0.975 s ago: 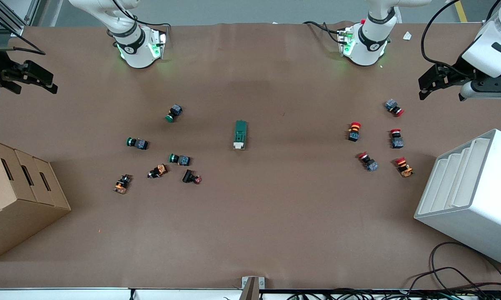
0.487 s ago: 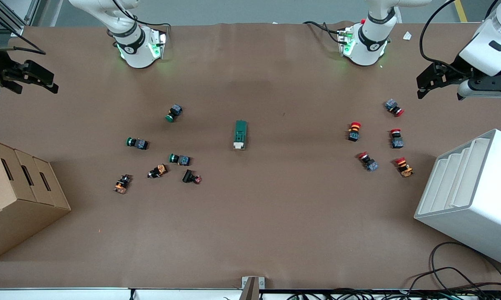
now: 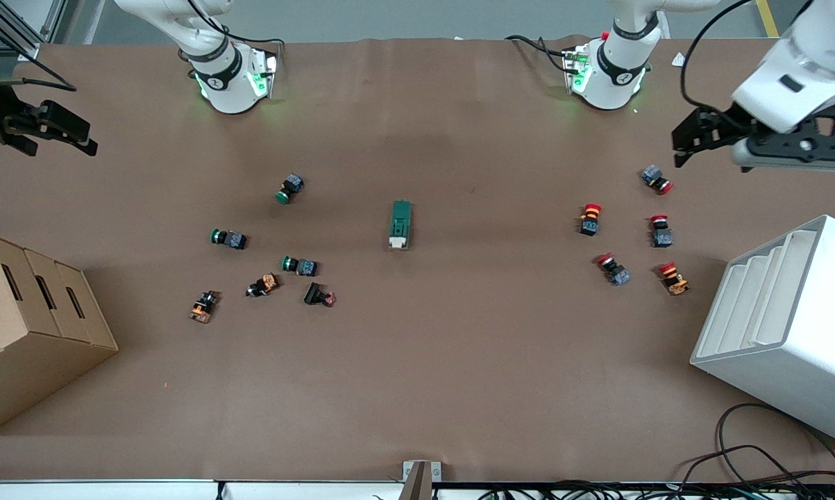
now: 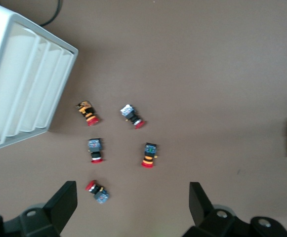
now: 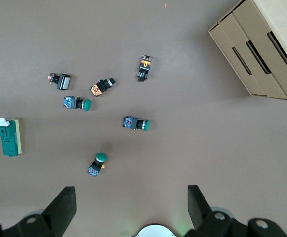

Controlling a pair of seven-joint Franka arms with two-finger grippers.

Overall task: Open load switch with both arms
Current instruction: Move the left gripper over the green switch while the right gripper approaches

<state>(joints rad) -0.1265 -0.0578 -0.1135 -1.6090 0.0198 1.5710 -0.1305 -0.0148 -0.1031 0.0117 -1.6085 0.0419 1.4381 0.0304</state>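
Over the last second the left end effector (image 3: 682,144), fingers spread and empty, has swung inward toward the untouched load switch (image 3: 400,224) at mid-desk, starting the approach, while the right end effector (image 3: 84,141) waits, spread.

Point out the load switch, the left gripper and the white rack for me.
load switch (image 3: 400,224): front view, middle of its green body.
left gripper (image 3: 688,142): front view, between its open fingertips.
white rack (image 3: 816,326): front view, its outer wall.

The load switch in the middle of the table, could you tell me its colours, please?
Dark green load switch with a white end, clearest in the right wrist view.
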